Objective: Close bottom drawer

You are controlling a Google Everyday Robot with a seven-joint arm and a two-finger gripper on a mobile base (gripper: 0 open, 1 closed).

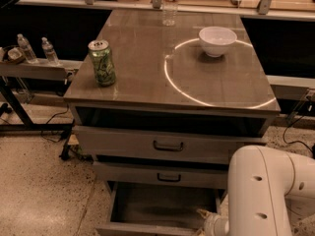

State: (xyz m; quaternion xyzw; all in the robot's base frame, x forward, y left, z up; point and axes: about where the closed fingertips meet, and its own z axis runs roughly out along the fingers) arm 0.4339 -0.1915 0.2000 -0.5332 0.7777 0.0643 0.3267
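Observation:
The bottom drawer (145, 228) of the grey metal cabinet is pulled out towards me, and its empty inside shows at the lower edge of the view. The middle drawer (169, 176) and top drawer (168, 145) above it are pushed in. My white arm (263, 195) fills the lower right corner. My gripper (205, 221) is at the arm's lower end, by the right side of the open drawer near its front, mostly hidden by the arm and the frame edge.
On the cabinet top stand a green can (102, 62) front left, a white bowl (217, 40) back right and a clear bottle (170, 2) at the back. Two water bottles (26, 48) stand on a side shelf at the left. Cables lie on the floor.

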